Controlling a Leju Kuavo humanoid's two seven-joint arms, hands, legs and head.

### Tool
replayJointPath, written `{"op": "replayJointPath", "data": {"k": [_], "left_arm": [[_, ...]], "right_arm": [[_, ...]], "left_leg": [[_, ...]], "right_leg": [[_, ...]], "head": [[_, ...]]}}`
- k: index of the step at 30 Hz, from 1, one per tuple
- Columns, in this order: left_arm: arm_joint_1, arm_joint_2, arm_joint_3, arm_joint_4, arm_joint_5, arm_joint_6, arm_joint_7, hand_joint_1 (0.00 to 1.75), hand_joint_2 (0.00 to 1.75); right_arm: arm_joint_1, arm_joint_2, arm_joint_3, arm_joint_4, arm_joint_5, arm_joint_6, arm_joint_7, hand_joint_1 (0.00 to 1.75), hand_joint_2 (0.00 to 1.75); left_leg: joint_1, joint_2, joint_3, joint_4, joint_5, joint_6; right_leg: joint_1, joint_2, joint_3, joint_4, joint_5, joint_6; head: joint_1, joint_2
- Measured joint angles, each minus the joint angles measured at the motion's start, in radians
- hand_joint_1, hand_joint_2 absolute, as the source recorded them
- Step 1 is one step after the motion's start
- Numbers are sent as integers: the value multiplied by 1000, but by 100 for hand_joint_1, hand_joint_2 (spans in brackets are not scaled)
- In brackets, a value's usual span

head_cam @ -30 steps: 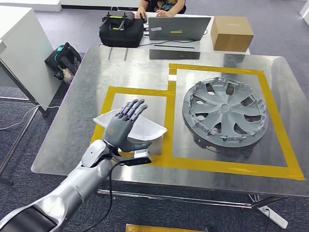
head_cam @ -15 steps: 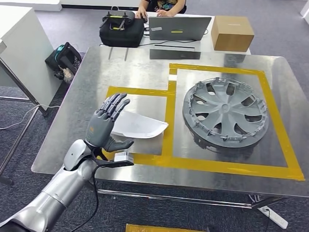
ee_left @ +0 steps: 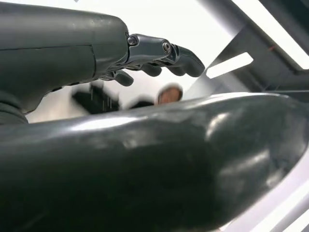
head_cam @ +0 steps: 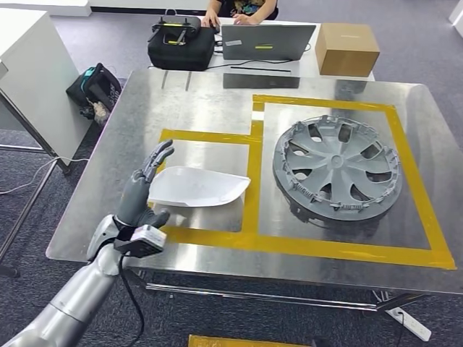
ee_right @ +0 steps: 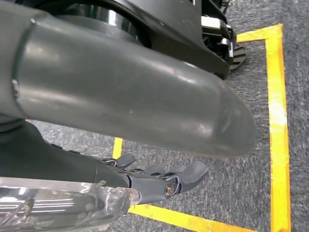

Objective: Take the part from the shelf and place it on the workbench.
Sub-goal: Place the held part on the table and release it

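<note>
A white curved part (head_cam: 195, 186) lies flat on the metal workbench (head_cam: 207, 108), inside the smaller yellow-taped square. My left hand (head_cam: 141, 194) hovers at the part's left end, fingers spread and straight, holding nothing and just clear of the part. The left wrist view has its thumb (ee_left: 153, 159) large in front and its fingers (ee_left: 164, 52) stretched out beyond. My right hand (ee_right: 160, 180) hangs beside my body over grey carpet, fingers loosely extended with nothing in them.
A grey wheel cover (head_cam: 337, 170) fills the larger taped square on the right. Beyond the bench are a laptop (head_cam: 268, 42), a black bag (head_cam: 181, 45), a cardboard box (head_cam: 346, 49) and a seated person (head_cam: 240, 10). A white table (head_cam: 32, 79) stands at left.
My left hand has drawn back to the left and toward me, off the white part, which stays lying on the bench.
</note>
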Motion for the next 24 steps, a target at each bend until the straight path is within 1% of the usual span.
{"op": "replayJointPath", "data": {"k": [2,3,5,8,12,16,21,24], "left_arm": [[57,-5,39,-73,148,-159,-6,0,0],[83,-7,60,-106,193,-220,-9,0,0],[128,-11,97,-157,237,-294,-22,0,0],[182,-18,149,-217,266,-360,-44,0,0],[246,-29,208,-281,302,-417,-63,0,0],[291,-41,260,-320,318,-442,-67,0,0],[310,-48,296,-336,289,-439,-67,0,0],[312,-50,306,-337,281,-437,-67,0,0]], "right_arm": [[4,0,-9,0,-10,-2,-10,0,0],[6,0,-13,0,-14,-3,-13,0,0],[9,0,-20,0,-20,-6,-16,0,0],[10,0,-32,0,-26,-9,-16,0,0],[10,0,-43,0,-36,-11,-21,0,0],[10,0,-54,0,-39,-12,-24,0,0],[10,1,-59,0,-39,-16,-25,0,0],[10,2,-59,0,-39,-15,-25,0,0]], "left_leg": [[0,0,0,0,-1,0],[0,0,0,0,-1,0],[0,0,0,0,-1,-1],[0,0,0,0,-1,-1],[1,0,0,-1,-1,-1],[0,0,0,-1,-1,-1],[-3,0,0,0,-2,1],[-7,0,0,1,-4,4]], "right_leg": [[0,0,0,0,-1,0],[0,0,0,0,-1,-1],[0,0,0,0,-2,-1],[0,-1,0,0,-2,-1],[0,-1,0,0,-2,-1],[0,-1,0,0,-2,0],[-3,-1,0,-1,-1,0],[-7,-1,0,-1,-2,4]], "head": [[0,0],[0,0],[0,0],[0,0],[0,0],[0,0],[0,0],[0,0]]}}
